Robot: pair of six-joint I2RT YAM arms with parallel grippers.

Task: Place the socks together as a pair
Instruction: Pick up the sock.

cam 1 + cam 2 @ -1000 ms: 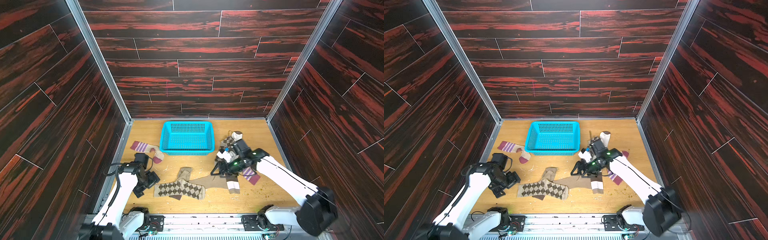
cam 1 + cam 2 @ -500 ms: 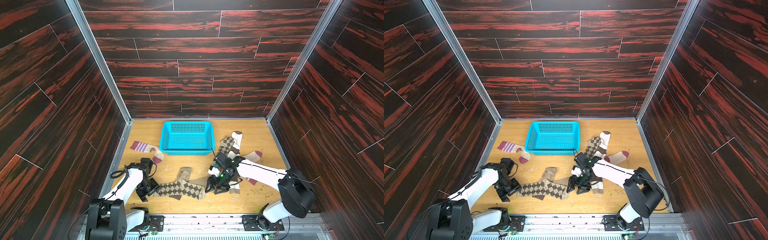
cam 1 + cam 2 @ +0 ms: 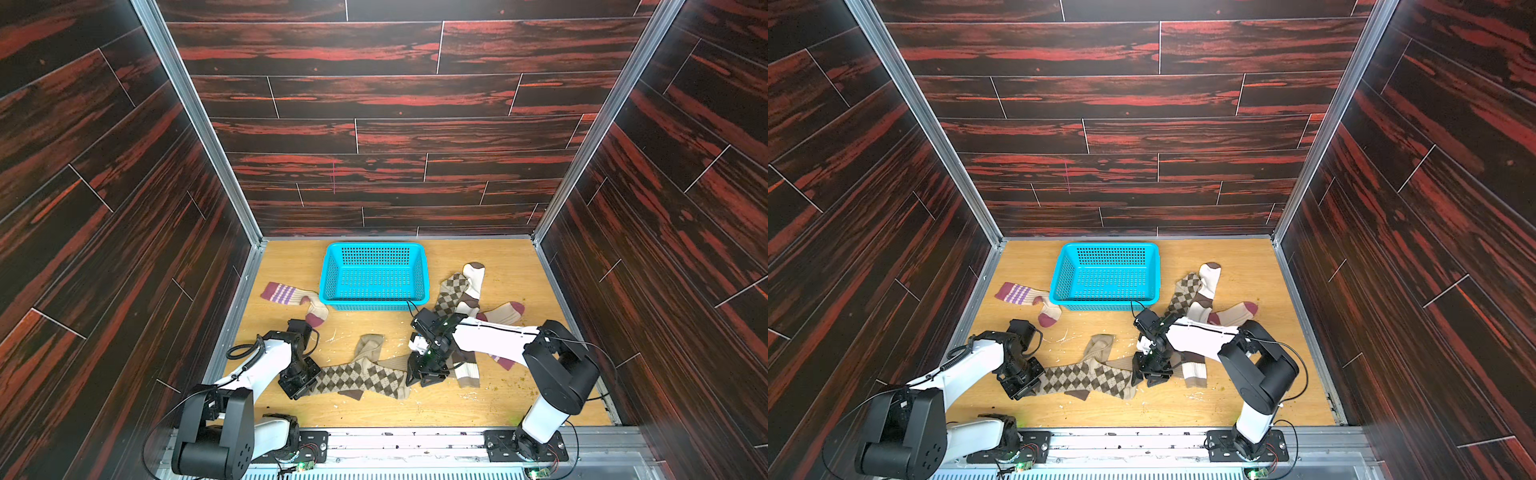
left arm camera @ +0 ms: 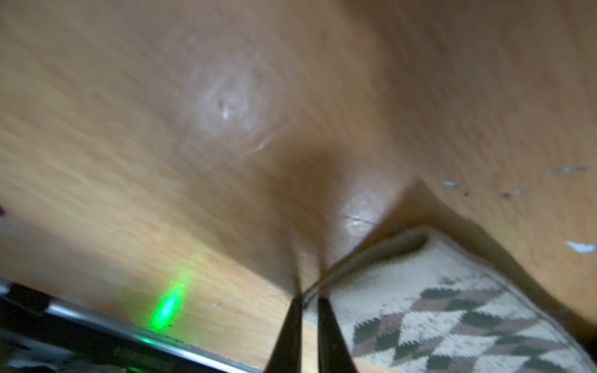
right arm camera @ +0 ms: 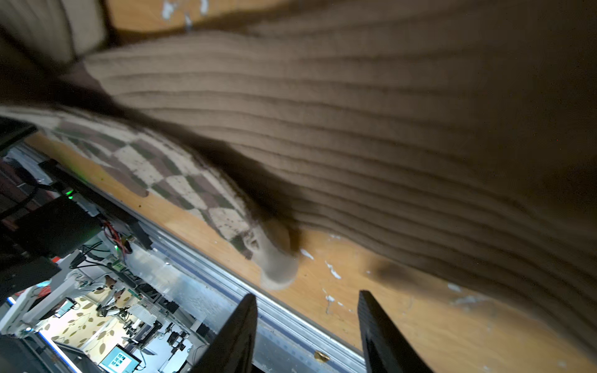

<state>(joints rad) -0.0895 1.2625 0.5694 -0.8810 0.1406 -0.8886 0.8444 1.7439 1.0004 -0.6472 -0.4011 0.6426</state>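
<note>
A tan argyle sock (image 3: 361,376) (image 3: 1088,376) lies flat near the table's front. My left gripper (image 3: 305,384) (image 4: 308,292) is down at its left end, shut on the cuff edge of the argyle sock (image 4: 452,323). A plain ribbed tan sock (image 3: 368,347) (image 5: 355,113) lies under the argyle sock's right part. My right gripper (image 3: 426,376) (image 5: 307,297) stands open, low over the table at the argyle sock's right end (image 5: 181,181), with nothing between its fingers. A second argyle sock (image 3: 451,291) lies at the back right.
A blue basket (image 3: 374,249) stands at the back middle. A purple-striped sock (image 3: 291,295) lies to its left. A white sock with brown bands (image 3: 471,286) and a cream sock with a maroon toe (image 3: 505,311) overlap at the right, partly under my right arm.
Both arms have come down to the table. My left gripper closed on the argyle sock's cuff. My right gripper moved forward to the sock's other end and its jaws narrowed.
</note>
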